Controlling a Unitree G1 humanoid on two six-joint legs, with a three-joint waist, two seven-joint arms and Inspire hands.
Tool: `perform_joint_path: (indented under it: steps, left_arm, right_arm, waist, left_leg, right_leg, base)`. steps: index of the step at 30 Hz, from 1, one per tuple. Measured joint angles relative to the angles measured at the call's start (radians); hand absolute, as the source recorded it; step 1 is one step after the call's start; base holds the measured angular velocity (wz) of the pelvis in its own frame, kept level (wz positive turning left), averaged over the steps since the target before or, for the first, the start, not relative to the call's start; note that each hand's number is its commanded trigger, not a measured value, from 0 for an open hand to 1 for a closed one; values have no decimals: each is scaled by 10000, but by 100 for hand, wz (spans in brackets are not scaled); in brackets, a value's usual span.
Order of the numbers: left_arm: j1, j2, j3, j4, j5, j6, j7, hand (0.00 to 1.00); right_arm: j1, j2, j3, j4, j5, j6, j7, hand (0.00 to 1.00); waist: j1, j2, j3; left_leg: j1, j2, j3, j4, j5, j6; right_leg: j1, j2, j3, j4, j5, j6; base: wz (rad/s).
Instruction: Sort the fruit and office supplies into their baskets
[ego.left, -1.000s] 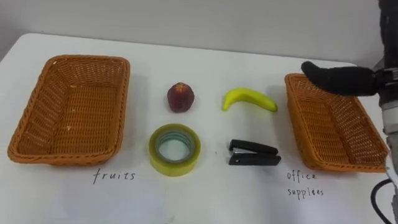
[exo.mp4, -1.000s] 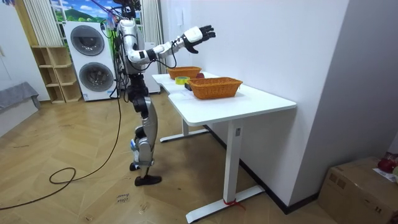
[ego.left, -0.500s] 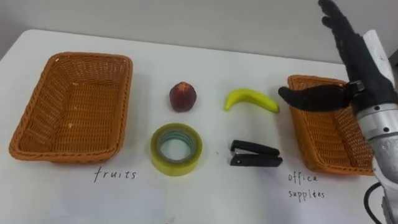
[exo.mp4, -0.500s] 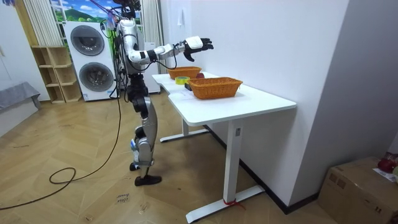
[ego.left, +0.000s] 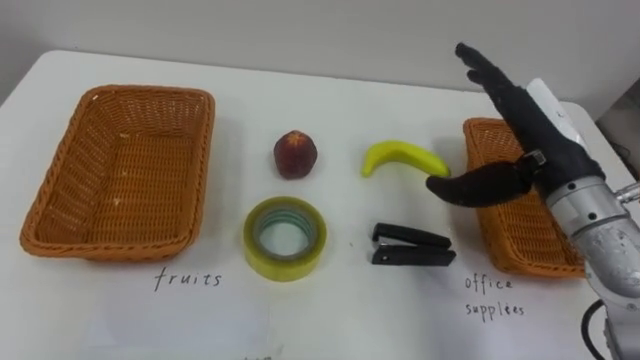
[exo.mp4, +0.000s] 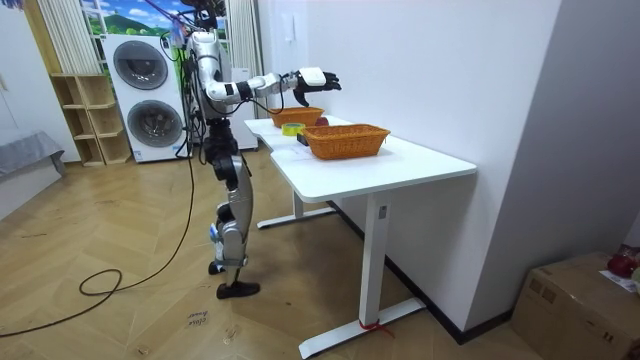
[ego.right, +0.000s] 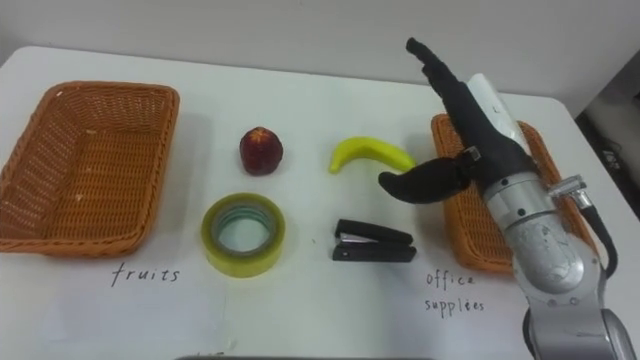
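Observation:
A yellow banana (ego.left: 403, 157) and a red apple (ego.left: 295, 154) lie on the white table (ego.left: 340, 310) between two wicker baskets. In front of them sit a roll of yellow tape (ego.left: 284, 238) and a black stapler (ego.left: 411, 246). The left basket (ego.left: 118, 171) stands above the word "fruits"; the right basket (ego.left: 515, 210) stands by "office supplies". Both baskets hold nothing. My right hand (ego.left: 518, 130) hovers open over the right basket's left rim, fingers stretched away from me and thumb pointing at the banana. In the room view the right hand (exo.mp4: 310, 78) is raised above the table.
The table's far edge meets a pale wall. In the room view I stand at the table's long side; a washing machine (exo.mp4: 146, 98) and wooden shelves (exo.mp4: 85, 119) stand behind me.
My right hand has come down and moved left, from above the right basket's far corner to its left rim, closer to the banana and stapler. The objects have not moved.

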Motion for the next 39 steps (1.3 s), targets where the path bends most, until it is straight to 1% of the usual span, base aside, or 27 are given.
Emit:
perform_joint_path:
  steps: [9, 13, 18, 19, 21, 22, 25, 29, 34, 36, 39]
  left_arm:
    - [-104, 1, -5, 1, -8, -2, -156, 0]
    - [-99, 1, -6, 1, -13, -7, -161, 0]
    - [-96, 18, -5, 1, -22, -27, -170, 0]
    - [-95, 14, -5, 2, -19, -27, -171, 0]
    - [-113, 12, -6, 34, -19, -32, -174, 0]
    - [-121, 13, -6, 48, -21, -32, -174, 0]
    - [-131, 14, -14, 56, -21, -31, -175, 0]
    - [-126, 20, -188, 56, -19, -21, -180, 0]
    - [-136, 15, -212, 23, -18, -16, -184, 0]
    - [-178, 13, -220, 3, -8, -16, -184, 0]
    - [-263, 13, -219, 3, -8, -16, -184, 0]
  right_arm:
    - [0, 0, 72, 11, -257, 70, 603, 0]
    - [-3, 0, 77, 368, -287, 114, 898, 0]
    - [-3, 1, 77, 368, -335, 164, 1157, 0]
    - [-4, 1, 80, 367, -335, 169, 1266, 0]
    - [-3, 1, 80, 367, -348, 220, 1424, 0]
    - [-3, 1, 84, 367, -363, 275, 1548, 0]
    - [-2, 1, 126, 367, -361, 337, 1862, 0]
    - [-3, 2, 138, 366, -363, 341, 2209, 0]
    - [-3, 5, 182, 366, -383, 344, 2498, 0]
    - [-2, 10, 238, 366, -433, 344, 2559, 0]
    - [0, 11, 384, 366, -558, 347, 2566, 0]
  waist:
    - [1, 5, 4]
    - [11, -33, -18]
    - [3, -65, -17]
    - [53, -73, -18]
    - [108, -69, -7]
    - [191, -60, 2]
    - [255, -37, 19]
    - [282, 2, 46]
    - [284, 13, 45]
    - [271, 19, 38]
    - [267, 41, -34]
  left_leg:
    - [5, 3, 0, 1, 1, 1]
    - [22, 5, 2, 2, 2, 2]
    - [6, 1, 5, 2, 3, 4]
    - [14, 2, 11, -3, 3, 4]
    - [44, 7, 19, -12, 3, 3]
    - [97, 10, 31, -32, 3, 4]
    - [132, 18, 26, -61, 3, 4]
    - [143, 15, 6, -84, 1, 5]
    - [132, 12, 3, -73, 2, 5]
    - [110, 13, -3, -57, 2, 5]
    - [20, 13, -3, -36, 2, 5]
  right_leg:
    - [-1, -9, 8, -5, 0, 0]
    - [12, -13, 8, -3, 0, 0]
    - [-16, -8, 13, 1, 0, 0]
    - [-7, -3, 18, 0, 0, 0]
    - [15, 1, 27, -1, 0, 0]
    - [42, 1, 29, -2, 0, 0]
    - [76, 15, 12, -5, -1, 1]
    - [91, 18, 0, -5, -1, 1]
    - [89, 21, 2, -5, -1, 1]
    - [77, 4, 0, -6, -1, 1]
    - [-1, -1, 5, -1, 0, 1]
  base:
    - [0]
    - [0]
    - [0]
    - [0]
    - [-2]
    - [0]
    - [0]
    - [0]
    - [0]
    - [0]
    - [0]
